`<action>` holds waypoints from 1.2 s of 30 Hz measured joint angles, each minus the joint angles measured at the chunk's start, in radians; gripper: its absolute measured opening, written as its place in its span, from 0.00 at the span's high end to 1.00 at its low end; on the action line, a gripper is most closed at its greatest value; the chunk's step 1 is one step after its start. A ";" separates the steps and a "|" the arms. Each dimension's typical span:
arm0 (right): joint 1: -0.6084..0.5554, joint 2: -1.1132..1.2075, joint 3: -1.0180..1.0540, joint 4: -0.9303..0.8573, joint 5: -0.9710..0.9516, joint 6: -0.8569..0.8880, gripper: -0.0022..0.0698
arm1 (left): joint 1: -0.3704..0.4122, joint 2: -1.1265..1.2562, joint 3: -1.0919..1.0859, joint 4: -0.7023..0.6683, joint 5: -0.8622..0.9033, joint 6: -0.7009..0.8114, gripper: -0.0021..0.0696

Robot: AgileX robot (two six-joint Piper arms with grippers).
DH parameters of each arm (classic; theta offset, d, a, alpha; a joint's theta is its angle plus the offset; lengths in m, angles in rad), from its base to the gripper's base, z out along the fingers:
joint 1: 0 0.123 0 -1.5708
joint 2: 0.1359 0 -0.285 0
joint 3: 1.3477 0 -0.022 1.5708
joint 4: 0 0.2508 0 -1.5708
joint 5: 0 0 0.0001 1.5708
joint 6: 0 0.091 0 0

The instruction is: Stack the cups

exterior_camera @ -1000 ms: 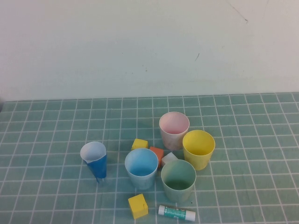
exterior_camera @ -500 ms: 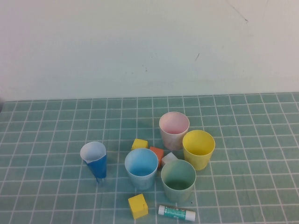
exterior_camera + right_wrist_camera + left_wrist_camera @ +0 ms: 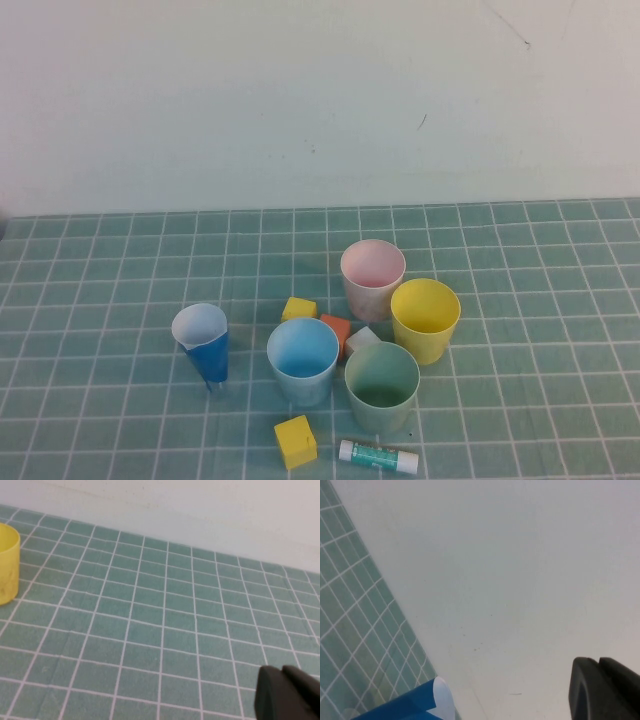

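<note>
Nearest the camera, the pale green cup [image 3: 382, 387] and light blue cup [image 3: 302, 361] stand upright; behind them sit the yellow cup [image 3: 425, 319] and pink cup [image 3: 372, 278], clustered near mid-table. They look light, thin-walled and easily tipped or crushed, so pinching one rim wall seems best. The left gripper [image 3: 605, 689] and right gripper [image 3: 287, 694] are clenched empty, outside the high view.

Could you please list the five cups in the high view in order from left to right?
Dark blue cup → light blue cup → pink cup → green cup → yellow cup.
</note>
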 joint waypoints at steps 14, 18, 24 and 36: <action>0.000 0.000 0.000 -0.002 0.000 0.000 0.97 | 0.000 0.061 -0.111 0.030 0.289 0.320 0.97; 0.000 0.000 0.000 0.020 0.000 0.002 0.97 | 0.000 0.255 -0.345 0.219 0.533 0.426 0.97; -0.002 0.000 0.002 0.361 -0.002 0.113 0.97 | -0.011 0.550 -0.675 0.452 0.802 0.516 0.97; 0.004 0.000 0.004 0.784 -0.083 0.151 0.97 | -0.308 1.053 -1.035 0.795 0.925 0.453 0.97</action>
